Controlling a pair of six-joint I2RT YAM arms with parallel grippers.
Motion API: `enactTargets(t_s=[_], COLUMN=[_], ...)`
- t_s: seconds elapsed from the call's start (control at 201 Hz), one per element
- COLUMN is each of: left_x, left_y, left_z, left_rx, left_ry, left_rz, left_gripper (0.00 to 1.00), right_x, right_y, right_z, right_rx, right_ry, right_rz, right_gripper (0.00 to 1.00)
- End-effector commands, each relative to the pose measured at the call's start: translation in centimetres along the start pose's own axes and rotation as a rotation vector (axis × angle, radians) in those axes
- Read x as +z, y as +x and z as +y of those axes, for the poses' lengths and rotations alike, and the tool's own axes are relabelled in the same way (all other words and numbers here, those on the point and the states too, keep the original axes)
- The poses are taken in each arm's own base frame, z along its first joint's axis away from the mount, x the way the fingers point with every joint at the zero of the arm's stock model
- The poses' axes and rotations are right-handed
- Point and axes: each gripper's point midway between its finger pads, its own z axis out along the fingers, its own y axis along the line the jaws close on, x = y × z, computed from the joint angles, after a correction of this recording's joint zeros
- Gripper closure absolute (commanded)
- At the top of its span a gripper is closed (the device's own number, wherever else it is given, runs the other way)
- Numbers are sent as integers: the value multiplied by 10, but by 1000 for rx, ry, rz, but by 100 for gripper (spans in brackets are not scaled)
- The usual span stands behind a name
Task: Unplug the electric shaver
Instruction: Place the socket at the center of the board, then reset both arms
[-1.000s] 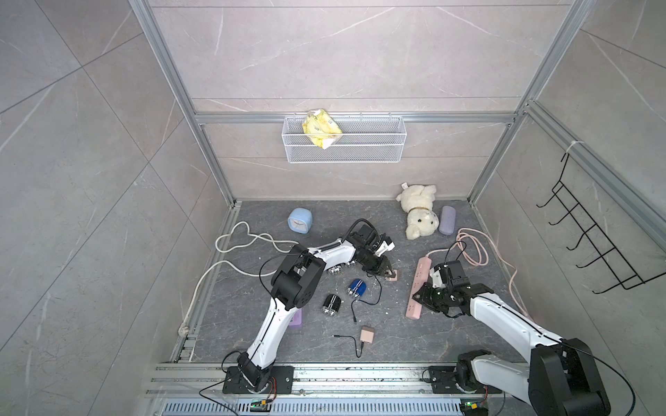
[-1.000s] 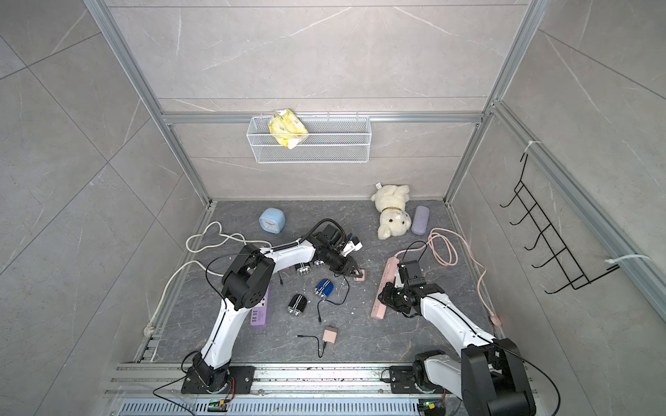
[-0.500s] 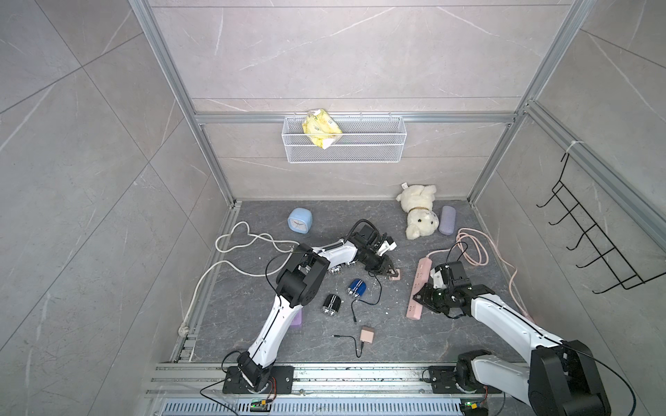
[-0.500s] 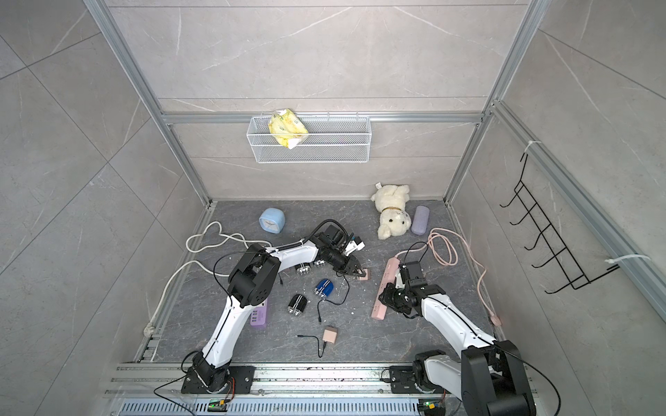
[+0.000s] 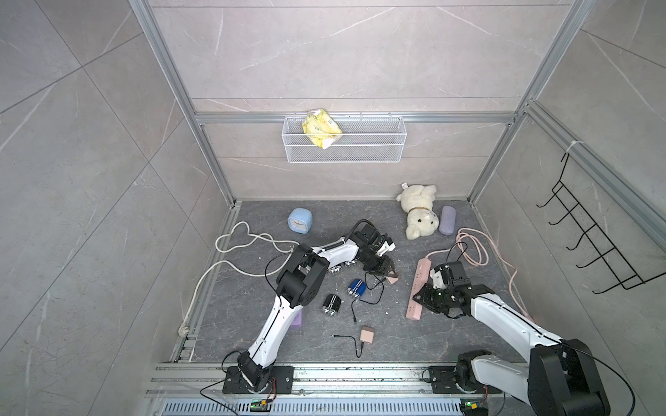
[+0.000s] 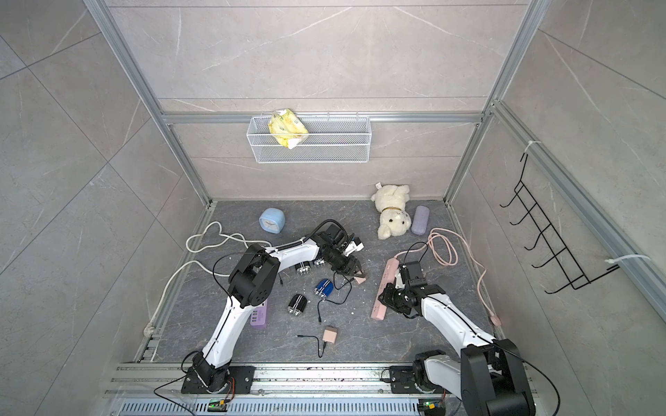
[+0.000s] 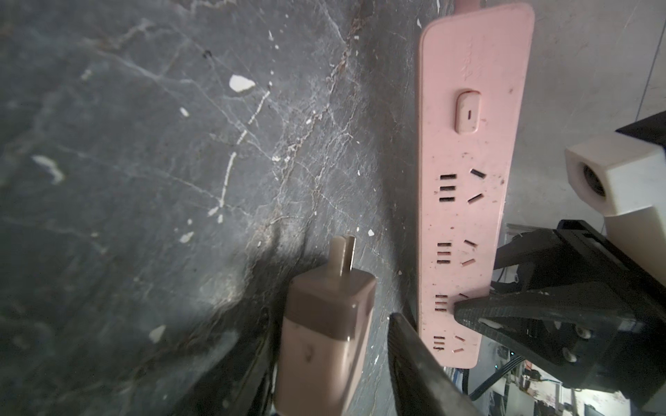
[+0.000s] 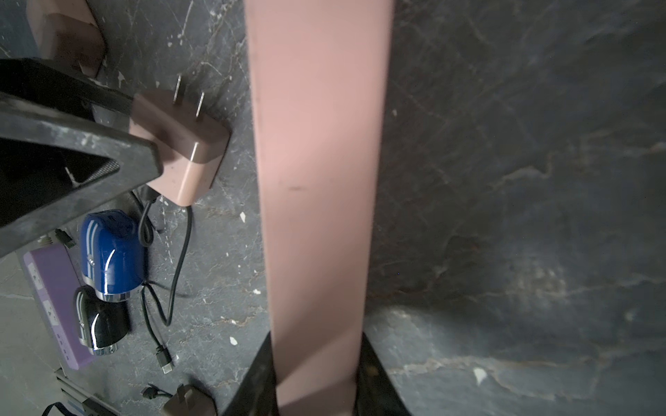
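A blue electric shaver [image 5: 356, 287] [image 8: 108, 252] lies on the dark floor with a black cable looping past it. The cable's pink plug adapter [image 5: 393, 280] [image 7: 324, 324] [image 8: 180, 151] lies out of the pink power strip [image 5: 418, 284] [image 7: 468, 180], prongs bare. My left gripper [image 5: 387, 275] [image 7: 331, 324] straddles the adapter, open, with a gap at one finger. My right gripper [image 5: 420, 297] [image 8: 317, 378] is shut on the strip's near end.
A black shaver [image 5: 331, 304], a purple power strip [image 5: 297, 318] and a second adapter with cable [image 5: 367, 335] lie near the front. An alarm clock [image 5: 300, 220], a teddy [image 5: 418, 216], a white cable [image 5: 245, 245] and the strip's pink cord [image 5: 475, 248] lie further back.
My left jaws have spread apart around the adapter, which stays on the floor beside the strip. The right gripper still clamps the strip in the same place.
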Motion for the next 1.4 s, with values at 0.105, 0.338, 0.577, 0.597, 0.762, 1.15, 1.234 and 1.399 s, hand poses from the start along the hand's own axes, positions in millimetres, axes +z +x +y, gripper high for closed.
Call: enactTargets(t_s=[0.105, 0.338, 0.577, 0.597, 0.762, 1.15, 1.234, 1.399], left_x=[-39, -72, -95, -98, -149, -316, -352, -417], left_y=[-29, -60, -62, -60, -51, 26, 61, 132], left_z=[-38, -65, -81, -81, -80, 33, 69, 118], left_rx=[92, 177, 187, 190, 232, 25, -74, -230], left_ry=[-38, -85, -119, -134, -343, -952, -1086, -1435], left_rz=[-73, -177, -207, -209, -270, -700, -784, -950], left_gripper=[42, 39, 39, 38, 37, 0, 0, 0], right_x=[1, -11, -21, -24, -69, -129, -108, -80], right_y=[9, -2, -8, -9, -43, -168, -183, -189], right_z=[-8, 2, 2, 3, 32, 51, 35, 15], right_rx=[5, -20, -29, -36, -164, -399, -442, -481], right_ry=[24, 7, 31, 32, 2, 214, 312, 392], right_rz=[25, -8, -40, -49, -212, -786, -812, -813], right_gripper=[71, 50, 41, 40, 39, 28, 25, 23])
